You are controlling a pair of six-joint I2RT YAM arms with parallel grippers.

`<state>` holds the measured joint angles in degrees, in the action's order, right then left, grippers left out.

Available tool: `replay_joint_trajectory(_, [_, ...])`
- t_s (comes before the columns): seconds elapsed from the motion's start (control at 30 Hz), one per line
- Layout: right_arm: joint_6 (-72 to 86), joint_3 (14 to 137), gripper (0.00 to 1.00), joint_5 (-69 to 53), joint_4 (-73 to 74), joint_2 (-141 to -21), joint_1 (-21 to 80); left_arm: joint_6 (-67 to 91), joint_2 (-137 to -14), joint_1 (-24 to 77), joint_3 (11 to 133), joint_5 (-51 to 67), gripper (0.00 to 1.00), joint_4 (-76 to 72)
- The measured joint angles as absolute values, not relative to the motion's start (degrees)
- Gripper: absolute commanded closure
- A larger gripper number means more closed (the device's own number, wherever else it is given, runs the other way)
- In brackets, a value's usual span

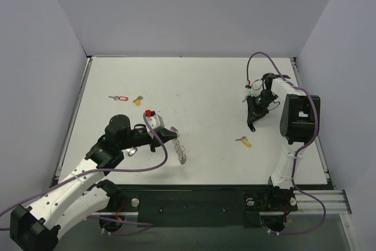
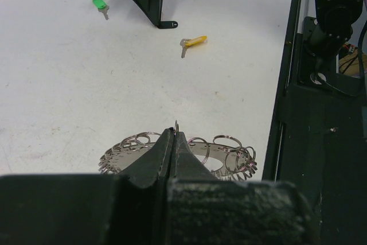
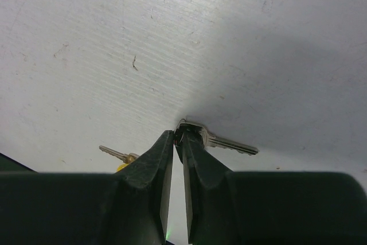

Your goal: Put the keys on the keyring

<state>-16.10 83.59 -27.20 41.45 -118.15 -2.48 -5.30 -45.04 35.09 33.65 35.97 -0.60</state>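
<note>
The keyring is a silvery coil of small loops. It hangs below my left gripper, which is shut on one of its loops. From above, the keyring dangles just off the left gripper. My right gripper is down on the table with its tips pinched on the head of a dark-headed key, whose blade lies flat to the right. In the top view that key's dark head shows at the right gripper's tips. Other keys: green, yellow, red, yellow.
A red-tagged key and a silvery one lie close to the left arm. The yellow key lies just past the right gripper's fingers, with the green key on their other side. The table's black front rail runs along the near edge.
</note>
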Motion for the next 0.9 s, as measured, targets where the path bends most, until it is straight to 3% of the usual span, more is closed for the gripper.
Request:
replay_joint_trajectory(0.33, [-16.4,84.3,1.00,-23.6,41.5,-118.1,-0.4,-5.3,-45.2,35.1,33.6,36.3,1.00,-0.6])
replay_joint_trajectory(0.9, [-22.8,90.7,0.98,-12.2,43.9,-118.6,7.7,-5.4,-45.5,35.1,33.6,36.6,1.00,-0.6])
